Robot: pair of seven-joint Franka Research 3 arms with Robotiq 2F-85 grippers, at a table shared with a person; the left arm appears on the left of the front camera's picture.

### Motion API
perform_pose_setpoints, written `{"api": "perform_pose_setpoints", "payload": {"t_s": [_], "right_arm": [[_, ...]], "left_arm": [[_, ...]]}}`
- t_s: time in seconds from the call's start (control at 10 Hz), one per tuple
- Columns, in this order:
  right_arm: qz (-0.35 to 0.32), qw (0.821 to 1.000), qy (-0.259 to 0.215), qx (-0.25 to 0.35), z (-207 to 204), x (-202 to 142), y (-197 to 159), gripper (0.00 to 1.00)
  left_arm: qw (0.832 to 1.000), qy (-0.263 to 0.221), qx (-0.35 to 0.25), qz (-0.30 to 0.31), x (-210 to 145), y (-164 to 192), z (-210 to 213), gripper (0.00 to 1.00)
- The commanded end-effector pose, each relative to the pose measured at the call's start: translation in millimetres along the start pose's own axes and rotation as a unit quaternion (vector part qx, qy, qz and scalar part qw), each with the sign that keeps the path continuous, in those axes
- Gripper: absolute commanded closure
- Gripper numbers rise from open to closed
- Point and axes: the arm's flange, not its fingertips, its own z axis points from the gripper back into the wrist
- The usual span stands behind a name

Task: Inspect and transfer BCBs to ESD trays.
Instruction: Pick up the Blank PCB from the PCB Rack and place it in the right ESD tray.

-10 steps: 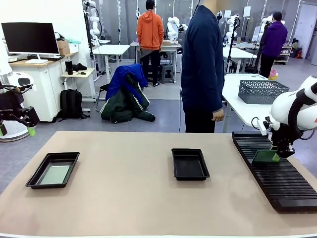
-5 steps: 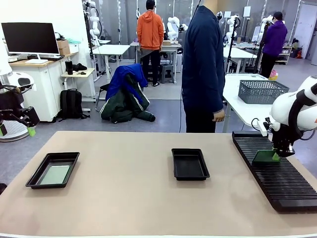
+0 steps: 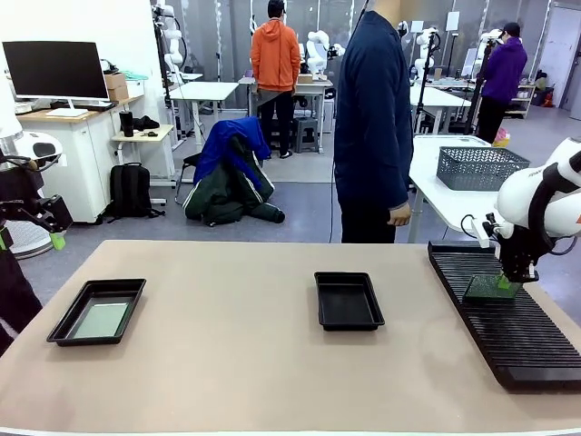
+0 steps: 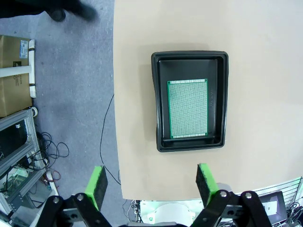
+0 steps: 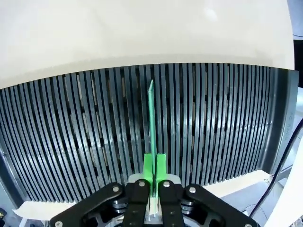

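One black ESD tray (image 3: 96, 312) lies at the table's left with a pale green BCB (image 3: 101, 319) flat on its floor. In the left wrist view that tray (image 4: 190, 100) and its board (image 4: 188, 108) sit far below my open left gripper (image 4: 151, 182). A second ESD tray (image 3: 348, 300) stands bare at the table's middle. My right gripper (image 3: 504, 283) is shut on a green BCB (image 3: 488, 289), held on edge over the black slotted rack (image 3: 508, 318). The right wrist view shows this board (image 5: 152, 123) edge-on between my fingers, above the rack's ribs (image 5: 85, 132).
A person in a dark blue jacket (image 3: 372, 118) stands at the table's far side. A grey mesh basket (image 3: 479, 167) sits on a white table behind the rack. A dark shape (image 3: 13, 295) shows at the left edge.
The board in my right gripper has tilted slightly over the rack. A dark shape has come into view at the front view's left edge.
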Motion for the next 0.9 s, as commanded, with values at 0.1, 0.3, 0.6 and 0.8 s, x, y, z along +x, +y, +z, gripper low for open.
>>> {"api": "perform_pose_setpoints", "payload": {"t_s": [0.1,0.3,0.6,0.8], "right_arm": [[0.001,1.0,0.005,0.01,-4.6,-6.5,4.1,1.0],[-0.007,1.0,0.007,0.012,-6.8,-7.4,4.2,1.0],[-0.001,1.0,0.0,0.0,0.1,-1.0,0.0,1.0],[0.0,1.0,0.0,-0.001,0.4,0.1,-0.4,0.97]], "left_arm": [[1.0,-0.001,0.002,0.008,-1.9,-1.0,-0.7,0.0],[1.0,-0.001,0.002,0.008,-1.9,-1.0,-0.7,0.0],[1.0,-0.001,0.002,0.008,-1.9,-1.0,-0.7,0.0],[1.0,-0.001,0.002,0.008,-1.9,-1.0,-0.7,0.0]]}}
